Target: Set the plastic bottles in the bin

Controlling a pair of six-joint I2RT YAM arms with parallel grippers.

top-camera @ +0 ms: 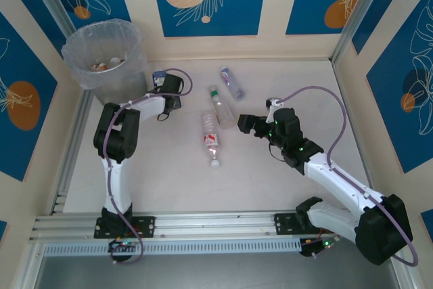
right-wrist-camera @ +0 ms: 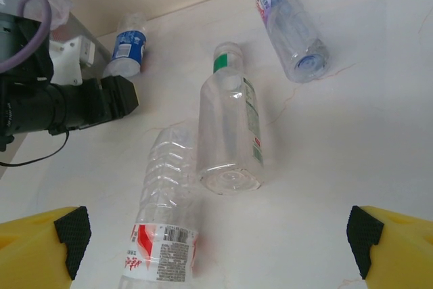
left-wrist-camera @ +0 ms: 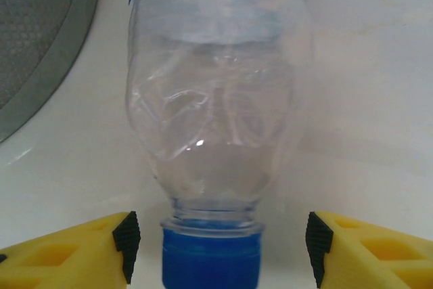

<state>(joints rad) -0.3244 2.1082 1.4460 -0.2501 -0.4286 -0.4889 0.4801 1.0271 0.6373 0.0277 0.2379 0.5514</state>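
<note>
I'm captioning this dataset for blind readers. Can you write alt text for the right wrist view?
Three clear plastic bottles lie on the pale table ahead of the right gripper, its yellow fingers wide open: a red-labelled bottle nearest, a green-banded bottle beside it, a purple-labelled bottle farther off. A blue-labelled bottle sits by the left arm, upper left.

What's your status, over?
Left gripper open, straddling blue-capped bottle beside bin. Right gripper open near three loose bottles. Nothing in the way.
</note>
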